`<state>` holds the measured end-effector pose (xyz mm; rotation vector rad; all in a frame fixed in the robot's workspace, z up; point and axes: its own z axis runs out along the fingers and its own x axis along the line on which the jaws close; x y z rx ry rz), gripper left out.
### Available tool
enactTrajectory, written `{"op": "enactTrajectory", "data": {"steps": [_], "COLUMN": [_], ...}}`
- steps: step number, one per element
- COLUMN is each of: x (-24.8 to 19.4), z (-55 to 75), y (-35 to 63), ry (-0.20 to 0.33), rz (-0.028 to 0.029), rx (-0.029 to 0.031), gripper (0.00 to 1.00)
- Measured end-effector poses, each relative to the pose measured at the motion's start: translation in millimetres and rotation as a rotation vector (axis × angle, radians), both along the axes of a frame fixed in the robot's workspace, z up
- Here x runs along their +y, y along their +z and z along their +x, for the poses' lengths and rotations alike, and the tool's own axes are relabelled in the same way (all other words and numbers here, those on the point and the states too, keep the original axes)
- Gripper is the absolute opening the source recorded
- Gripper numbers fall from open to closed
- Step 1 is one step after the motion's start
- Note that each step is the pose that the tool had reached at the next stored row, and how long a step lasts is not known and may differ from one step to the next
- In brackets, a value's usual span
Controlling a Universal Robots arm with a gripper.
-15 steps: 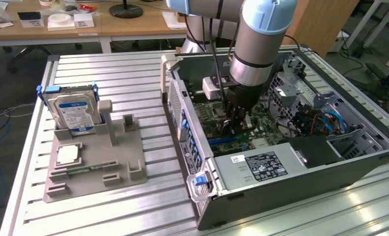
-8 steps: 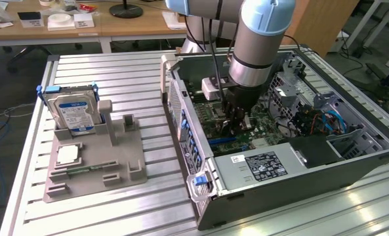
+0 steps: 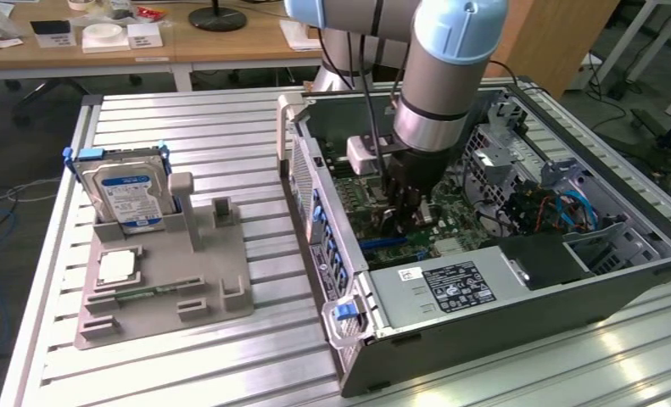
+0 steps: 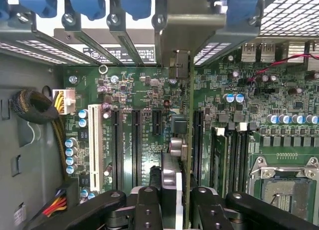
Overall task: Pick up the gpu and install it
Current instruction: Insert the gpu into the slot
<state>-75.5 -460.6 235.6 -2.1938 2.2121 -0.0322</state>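
- Gripper (image 3: 409, 202), black, on the grey-and-blue arm, seen in the exterior view: reaching straight down into the open grey computer case (image 3: 606, 292) and over its green motherboard (image 3: 426, 227). Jaws part closed around something thin; the card itself is hard to make out here among the dark fingers.
- Same view, well apart toward the exterior view's left: grey plastic parts holder (image 3: 205, 284) on the slotted aluminium table (image 3: 199, 127), with a blue-labelled silver hard drive (image 3: 128, 197) standing in it. The card's place there looks vacated, I judge.
- Wrist view: gripper (image 4: 172, 202) clamped on the gpu (image 4: 172, 177), a thin green expansion card seen edge-on with a silvery metal end, upright between the two black fingers (image 4: 147, 205).
- Card's long axis runs parallel with the long black expansion slots (image 4: 135, 145), pointing toward the rear bracket openings with blue latches (image 4: 89, 3).
- Card hangs directly over the slot line; whether it touches the slot I cannot tell.
- Room: neighbouring slots empty; memory slots (image 4: 234, 155) near on one side, grey case wall (image 4: 25, 155) well apart on the other.
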Motion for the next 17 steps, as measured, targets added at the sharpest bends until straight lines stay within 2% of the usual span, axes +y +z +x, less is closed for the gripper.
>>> {"op": "enactTrajectory", "data": {"steps": [17], "x": [0.7], "z": [-1.6], "y": [-7.5], "ry": [0.0], "rz": [0.0061], "rx": [-0.0001], "gripper": [0.28]}}
